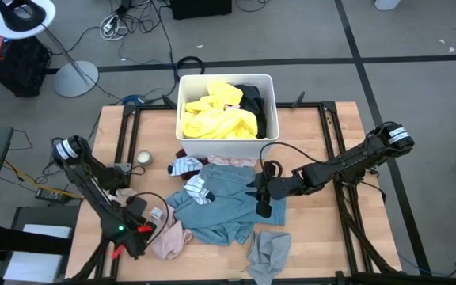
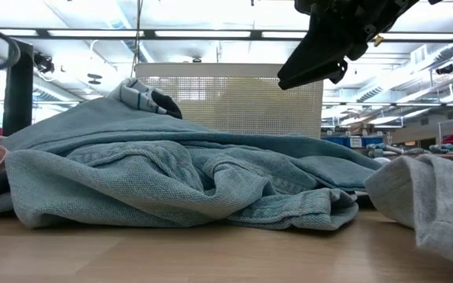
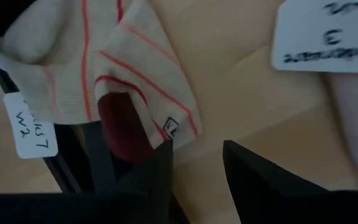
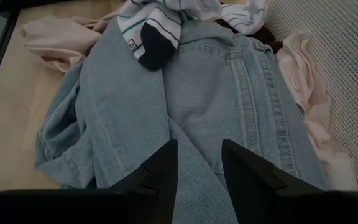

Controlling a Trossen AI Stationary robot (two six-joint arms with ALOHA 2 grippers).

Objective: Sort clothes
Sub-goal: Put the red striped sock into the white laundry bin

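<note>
A light blue denim garment [image 1: 220, 204] lies spread on the table's middle, with striped socks [image 1: 197, 188] on its far part. My right gripper [image 4: 197, 167] is open and hangs over the denim [image 4: 229, 99], clear of it in the low view [image 2: 314, 63]. My left gripper [image 3: 197, 177] is open low over the table's near left. A cream sock with red stripes and a maroon toe [image 3: 114, 81] lies just ahead of one finger. A salmon pink garment [image 1: 169, 237] lies next to it. Yellow and black clothes [image 1: 218, 117] fill the white bin [image 1: 182, 142]. My left gripper stands with one finger [image 3: 157, 168] beside the sock's maroon toe [image 3: 123, 134]. I cannot tell whether they touch. Bare table shows between the fingers.
A grey garment [image 1: 269, 252] lies at the near edge, right of the denim. A small round thing [image 1: 142, 158] stands left of the bin. White paper tags [image 3: 325, 31] lie on the table by the left gripper. Bare wood shows at the right of the table [image 1: 323, 237].
</note>
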